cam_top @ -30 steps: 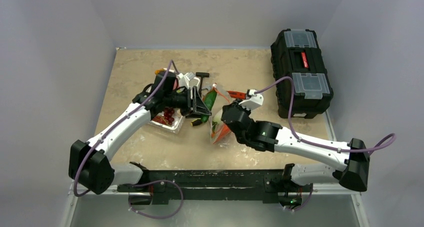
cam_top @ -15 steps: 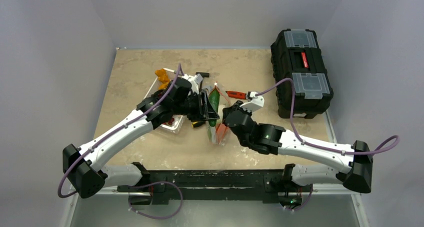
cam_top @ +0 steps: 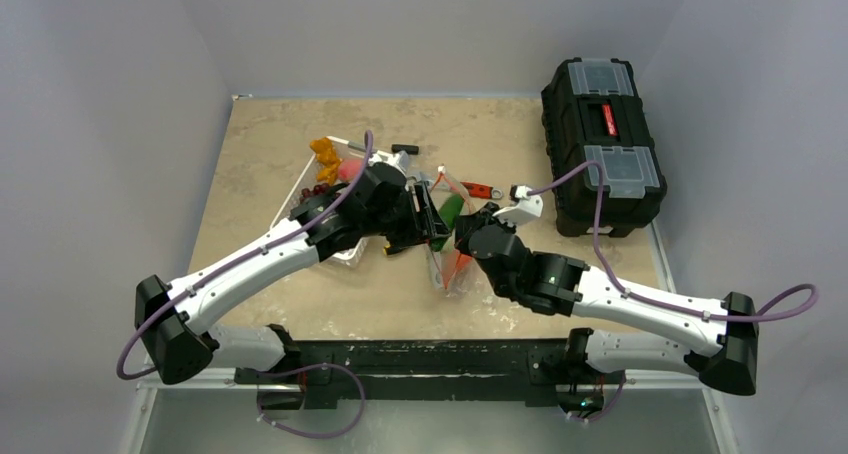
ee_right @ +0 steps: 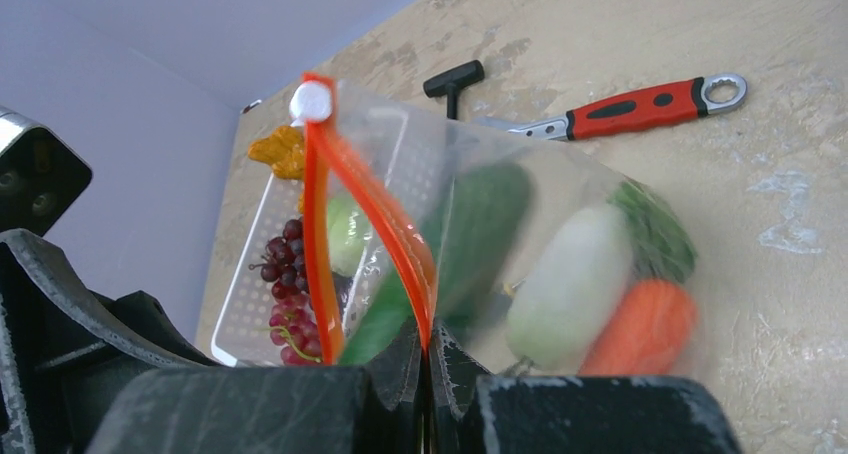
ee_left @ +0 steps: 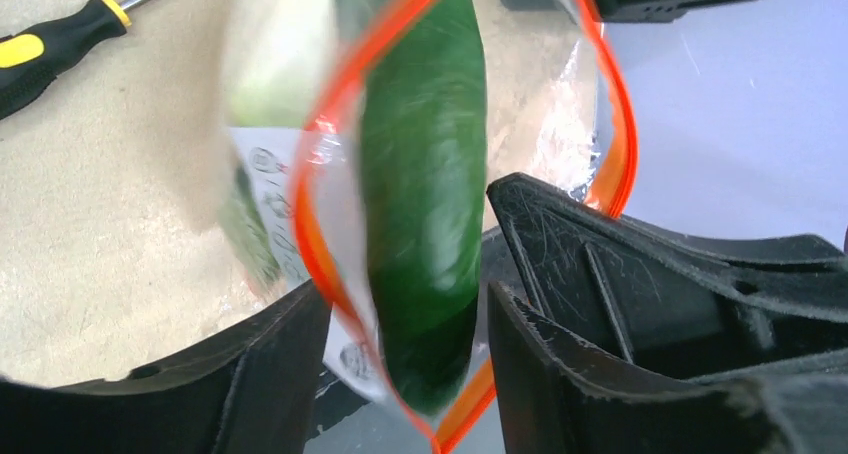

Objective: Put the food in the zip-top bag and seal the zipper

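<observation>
The clear zip-top bag (cam_top: 452, 269) (ee_right: 560, 204) hangs open from my right gripper (cam_top: 468, 236) (ee_right: 427, 349), which is shut on one side of the red-orange zipper (ee_right: 380, 214). A white radish (ee_right: 570, 284) and an orange carrot (ee_right: 645, 329) lie inside. A green cucumber (ee_left: 425, 224) (ee_right: 480, 224) pokes through the bag mouth. My left gripper (cam_top: 425, 219) (ee_left: 400, 264) is open, its fingers either side of the cucumber, with the zipper (ee_left: 320, 144) looped round it. Purple grapes (ee_right: 285, 264) and orange bits (cam_top: 325, 154) stay in the white basket (cam_top: 300, 189).
A red-handled wrench (ee_right: 640, 106) and a black T-handle tool (ee_right: 452, 79) lie beyond the bag. A yellow-and-black screwdriver (ee_left: 55, 49) lies near the left gripper. A black toolbox (cam_top: 603, 139) stands at the far right.
My left gripper has moved right from the basket, and the cucumber now sits in the bag mouth. My right gripper has shifted the bag slightly right and lifted its mouth.
</observation>
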Tool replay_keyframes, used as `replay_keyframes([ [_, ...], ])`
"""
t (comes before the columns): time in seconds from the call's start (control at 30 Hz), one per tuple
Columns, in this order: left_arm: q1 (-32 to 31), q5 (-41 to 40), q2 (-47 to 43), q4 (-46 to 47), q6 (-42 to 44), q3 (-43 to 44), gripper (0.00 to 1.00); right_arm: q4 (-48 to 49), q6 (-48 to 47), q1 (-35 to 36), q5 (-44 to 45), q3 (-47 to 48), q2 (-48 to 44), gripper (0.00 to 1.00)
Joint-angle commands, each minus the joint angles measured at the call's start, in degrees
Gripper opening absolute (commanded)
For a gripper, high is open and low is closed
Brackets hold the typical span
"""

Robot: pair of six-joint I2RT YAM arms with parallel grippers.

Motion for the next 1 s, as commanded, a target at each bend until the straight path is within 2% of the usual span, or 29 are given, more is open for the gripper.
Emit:
replay_keyframes([
  [0.0, -1.47, -6.39, 0.63, -2.60, -3.55, 4.17, 0.61, 2.49, 0.12, 0.21, 2.15, -0.31, -1.31, 0.00],
  [0.07, -2.28, -8.66, 0.24, -4.15, -3.38, 4.74, 0.69, 1.50, -0.04, 0.22, 2.15, 0.23, -1.41, 0.00],
  [0.23, -2.51, -5.24, -1.43, -3.29, -1.60, 3.67, 0.69, 1.10, 0.37, 0.19, 1.11, -0.94, -2.48, 0.00],
  [0.43, -3.42, -2.12, -5.34, -2.67, 4.96, -0.63, 0.60, 1.98, -2.49, 0.19, -0.38, -2.35, -5.00, 0.00],
  [0.53, -3.61, -1.56, -5.03, -3.22, 8.98, -1.33, 0.58, 3.08, -6.78, 0.19, -1.97, -2.06, -5.84, 0.00],
  [0.77, -3.94, -0.15, 0.80, -4.41, 14.36, 4.44, 0.59, 5.50, -14.42, 0.19, -5.64, -3.73, -8.90, 0.00],
  [0.83, -4.10, -0.45, 2.87, -5.58, 14.96, 6.36, 0.51, 4.98, -15.52, 0.19, -6.87, -4.27, -10.30, 0.00],
  [0.87, -4.31, -0.20, 3.68, -6.03, 15.43, 7.19, 0.42, 5.03, -16.42, 0.19, -7.01, -4.74, -11.03, 0.00],
  [0.97, -5.23, 2.67, 4.55, -3.42, 15.92, 9.42, 0.06, 4.95, -20.11, 0.14, -6.39, -5.96, -13.43, 0.00],
])
